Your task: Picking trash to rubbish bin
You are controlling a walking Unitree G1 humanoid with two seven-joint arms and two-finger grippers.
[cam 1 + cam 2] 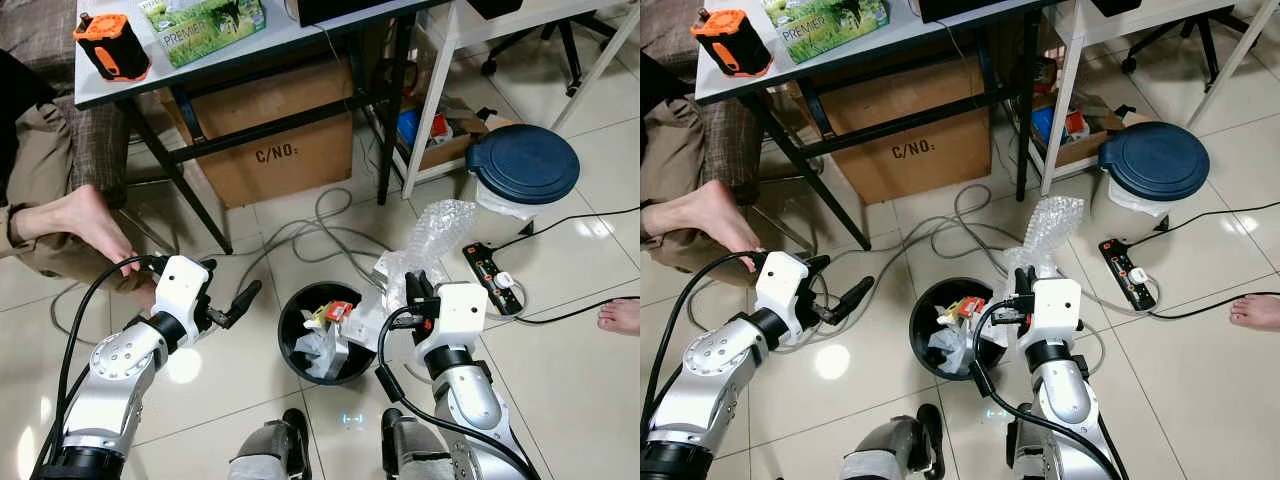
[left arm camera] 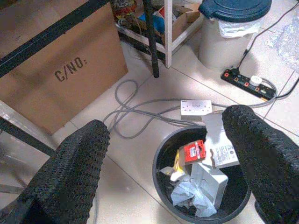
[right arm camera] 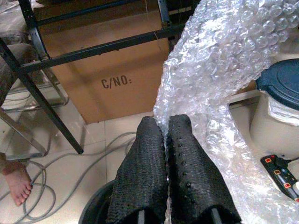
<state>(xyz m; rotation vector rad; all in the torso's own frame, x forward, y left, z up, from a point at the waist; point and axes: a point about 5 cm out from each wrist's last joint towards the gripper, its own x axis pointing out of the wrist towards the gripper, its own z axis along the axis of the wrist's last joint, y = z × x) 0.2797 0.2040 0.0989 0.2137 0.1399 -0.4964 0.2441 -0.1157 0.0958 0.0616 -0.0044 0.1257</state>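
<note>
A black round rubbish bin (image 1: 288,330) stands on the tiled floor in front of me, holding a red packet (image 1: 338,310) and crumpled white paper. My right gripper (image 1: 414,288) is just right of the bin's rim, shut on a long sheet of clear bubble wrap (image 1: 436,232) that rises up and away from it. The right wrist view shows the two fingers pressed together on the bubble wrap (image 3: 219,70). My left gripper (image 1: 236,305) hangs open to the left of the bin, holding nothing. In the left wrist view the bin (image 2: 161,156) lies between its spread fingers (image 2: 70,172).
A white bin with a blue lid (image 1: 522,165) stands at the right, with a power strip (image 1: 492,275) and black cords beside it. Grey cables (image 1: 320,235) loop behind the black bin. A cardboard box (image 1: 275,140) sits under the table. A person's bare foot (image 1: 85,220) is at left, another foot (image 1: 620,315) at right.
</note>
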